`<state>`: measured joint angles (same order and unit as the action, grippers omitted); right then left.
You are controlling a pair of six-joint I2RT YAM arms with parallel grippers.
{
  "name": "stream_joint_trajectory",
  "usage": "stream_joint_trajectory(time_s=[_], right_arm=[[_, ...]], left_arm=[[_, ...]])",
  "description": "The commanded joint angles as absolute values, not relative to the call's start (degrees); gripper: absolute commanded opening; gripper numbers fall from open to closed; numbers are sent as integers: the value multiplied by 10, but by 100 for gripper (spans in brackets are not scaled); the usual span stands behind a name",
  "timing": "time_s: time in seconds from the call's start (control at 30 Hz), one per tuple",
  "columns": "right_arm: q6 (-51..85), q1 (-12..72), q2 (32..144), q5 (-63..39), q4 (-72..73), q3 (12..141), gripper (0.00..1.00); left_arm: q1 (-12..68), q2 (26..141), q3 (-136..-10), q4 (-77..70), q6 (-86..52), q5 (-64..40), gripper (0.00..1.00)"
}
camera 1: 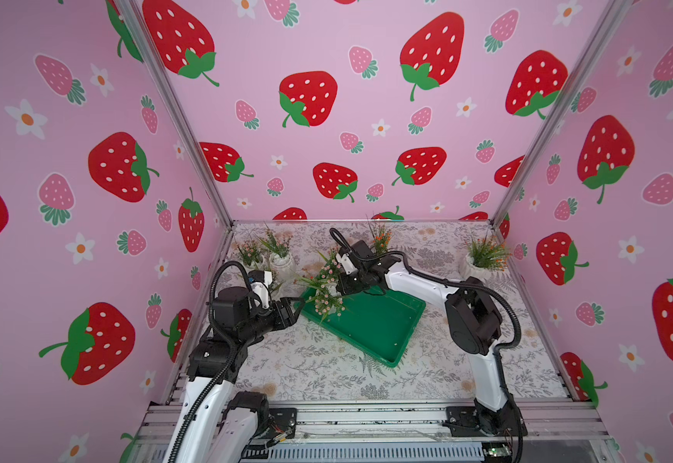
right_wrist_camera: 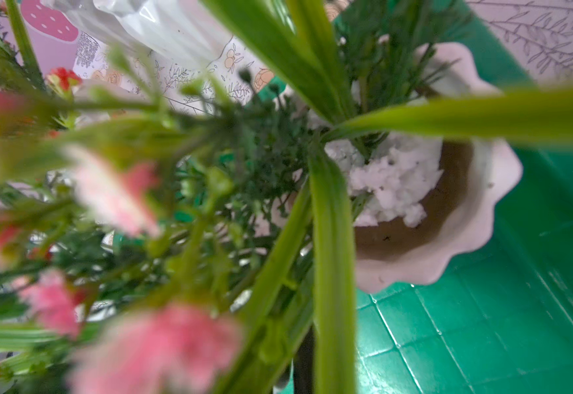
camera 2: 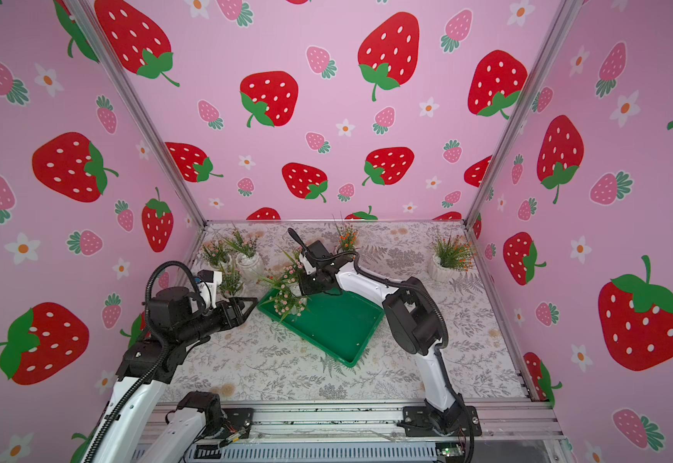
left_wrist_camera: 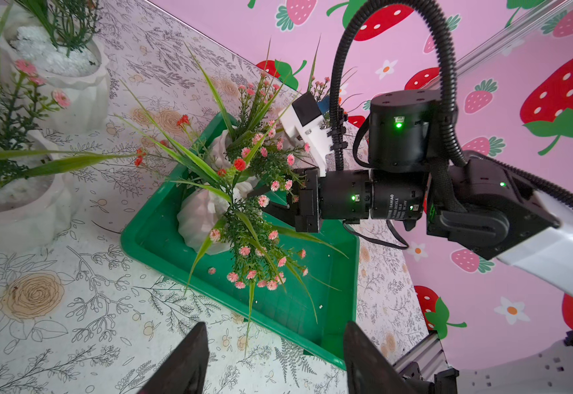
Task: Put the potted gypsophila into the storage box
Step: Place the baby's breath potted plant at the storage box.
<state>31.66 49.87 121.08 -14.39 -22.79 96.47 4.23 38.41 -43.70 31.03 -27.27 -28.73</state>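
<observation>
The storage box (camera 1: pixel 378 324) (camera 2: pixel 334 324) (left_wrist_camera: pixel 278 307) is a shallow green tray in mid-table. Two potted gypsophila with pink flowers sit in its far-left corner: one upright (left_wrist_camera: pixel 222 146), one leaning (left_wrist_camera: pixel 198 218) (camera 1: pixel 328 306) (camera 2: pixel 288 300). My right gripper (camera 1: pixel 340 288) (camera 2: pixel 300 286) (left_wrist_camera: pixel 257 200) is shut on the leaning pot's rim. In the right wrist view that pot's scalloped rim (right_wrist_camera: pixel 448 204) hangs over the tray floor (right_wrist_camera: pixel 483 324). My left gripper (camera 1: pixel 298 306) (camera 2: pixel 252 302) (left_wrist_camera: pixel 274 324) is open and empty beside the tray's left rim.
Three more pots stand at the far left (camera 1: pixel 250 256) (camera 1: pixel 280 260) (camera 1: pixel 272 282), close behind my left arm. One with orange flowers (camera 1: pixel 380 240) is at the back behind my right arm, another (camera 1: pixel 481 260) in the far-right corner. Pink walls enclose the table.
</observation>
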Motion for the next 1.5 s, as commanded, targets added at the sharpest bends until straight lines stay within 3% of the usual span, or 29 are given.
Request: stream_joint_trajectory(time_s=[0.0, 0.3, 0.77, 1.0, 1.27, 1.47], right_arm=[[344, 503, 1221, -152, -196, 988, 7], [351, 504, 1215, -168, -185, 977, 25], [298, 496, 1062, -161, -211, 821, 27], [247, 451, 966, -180, -227, 720, 32], [201, 379, 913, -194, -268, 696, 32], [191, 351, 919, -217, -267, 703, 33]], left_arm=[[34, 385, -435, 298, -275, -311, 65], [23, 388, -426, 289, -286, -311, 65], [8, 406, -425, 315, -302, -262, 64], [9, 422, -428, 353, -331, -180, 60], [-9, 439, -418, 398, -395, -68, 58], [-74, 457, -389, 361, -419, -104, 56]])
